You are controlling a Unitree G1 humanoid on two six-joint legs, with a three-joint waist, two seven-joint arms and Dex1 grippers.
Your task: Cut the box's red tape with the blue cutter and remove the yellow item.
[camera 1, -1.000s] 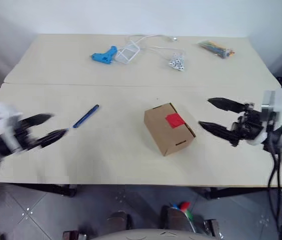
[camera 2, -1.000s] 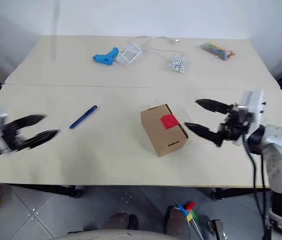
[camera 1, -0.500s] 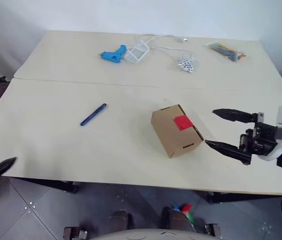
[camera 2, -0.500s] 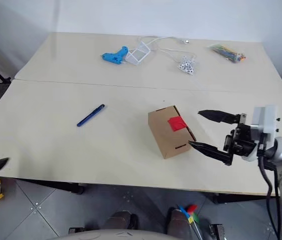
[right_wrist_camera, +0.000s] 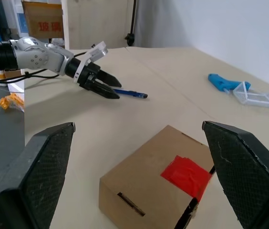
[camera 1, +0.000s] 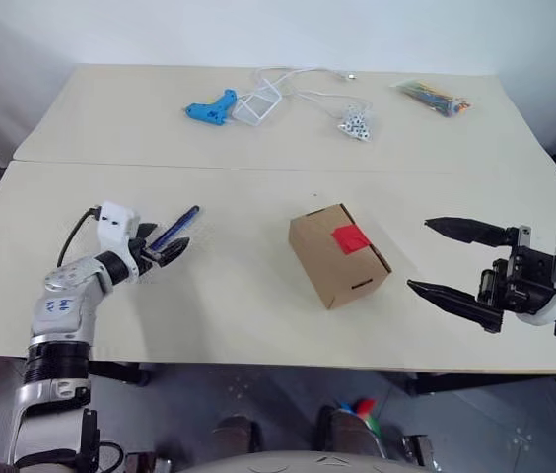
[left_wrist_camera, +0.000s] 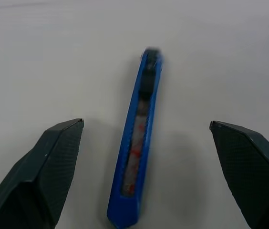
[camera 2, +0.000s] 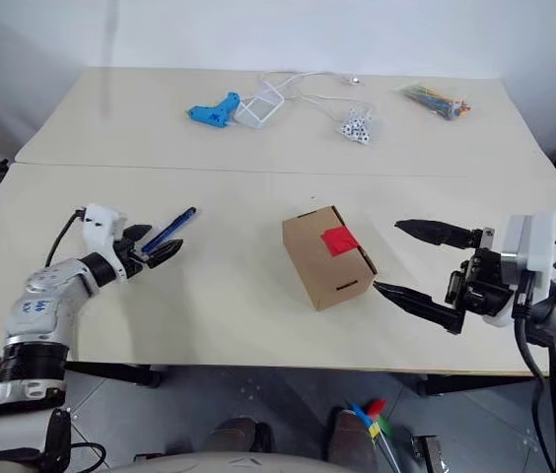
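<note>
We see bright, even, diffuse light on the pale surface (camera 1: pixel 258 315); shadows are soft and faint, and the left wrist view looks slightly blurred.

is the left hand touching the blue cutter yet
Apart. In the left wrist view the blue cutter lies on the table between the left hand's open fingers, with bare tabletop visible on both sides.

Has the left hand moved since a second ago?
Yes. The left hand, open, has come in from the table's left edge to the blue cutter, its fingers either side of it.
</note>
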